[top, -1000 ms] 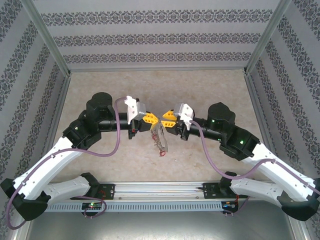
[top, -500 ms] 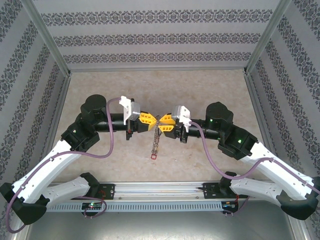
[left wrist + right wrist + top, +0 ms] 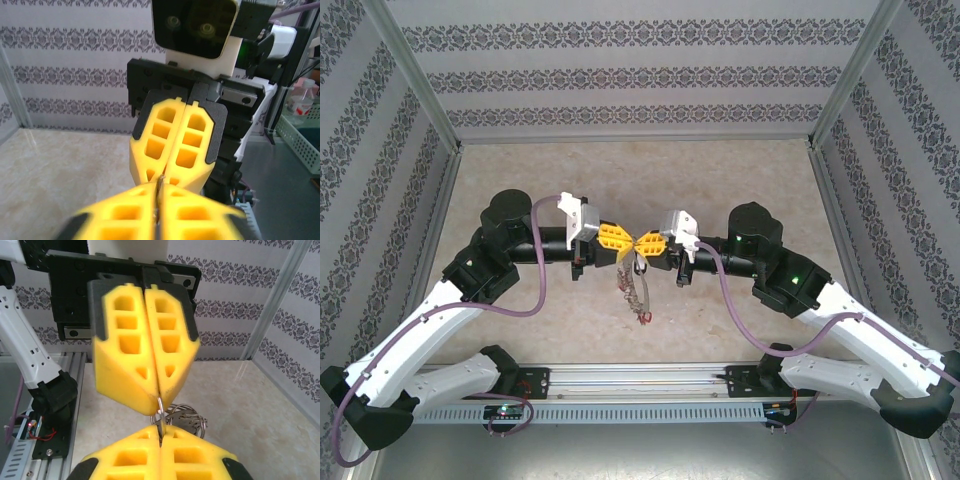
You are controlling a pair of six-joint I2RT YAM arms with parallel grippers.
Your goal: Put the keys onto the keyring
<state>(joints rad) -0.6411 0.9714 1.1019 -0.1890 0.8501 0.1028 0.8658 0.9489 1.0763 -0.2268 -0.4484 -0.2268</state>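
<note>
Top external: left end effector and right end effector, tip to tip — both pinch the dangling keyring.

the keyring is a small tangle in the top view, its hanging pieces too fine to tell apart. its top is hidden where the closed left gripper and closed right gripper meet just above it. in the left wrist view blurred fingers, cut by the bottom edge, cover most of the keyring.
</note>
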